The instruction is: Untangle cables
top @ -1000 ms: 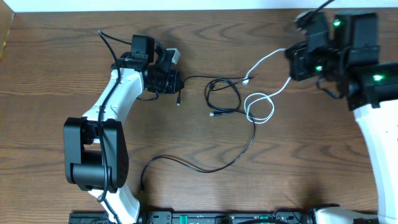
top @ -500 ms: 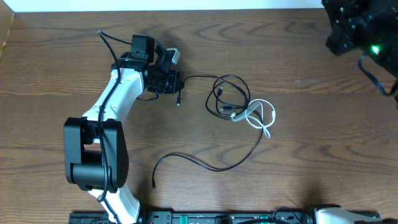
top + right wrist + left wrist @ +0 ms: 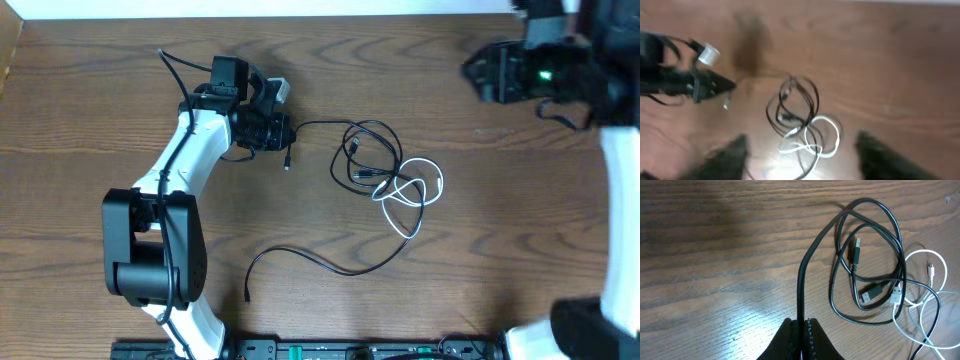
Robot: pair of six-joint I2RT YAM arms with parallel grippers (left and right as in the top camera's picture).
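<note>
Changed in the last second:
- Right arm (image 3: 618,220) is almost where it was, slightly higher. The right gripper (image 3: 485,75) hangs high over the table. In its own blurred wrist view the dark fingers (image 3: 727,157) stand wide apart with nothing between them (let go, then).
- Long thin black cord (image 3: 801,280): its near tail has curled in a little. The loops have spread a little wider mid-table.
- Shorter thin white cord (image 3: 425,163): a second ago it was drawn out in a long line toward the right gripper. Now it has dropped back in loose coils against the right side of the black loops, crossing them.

Reading: the pull did not part the two. The cords lie together again, so the separation has to be started over, probably with a fresh grip on the white cord.

Around:
- Brown wood-grain table (image 3: 500,280), bare to the right of the heap, so there is room to drag the white cord that way.
- Left arm (image 3: 190,160), white with black joints, on the left side. The left gripper (image 3: 801,330) is clamped on the black cord near one end, anchoring it.
- Two black plugs (image 3: 871,294) lie inside the black loops.
- A small silver-tipped white plug (image 3: 896,294) rests on the black strand.

In the way: the crossings themselves. I cannot tell whether the white cord is threaded through the black loops or only lies over them. Any plug could snag on a loop.
</note>
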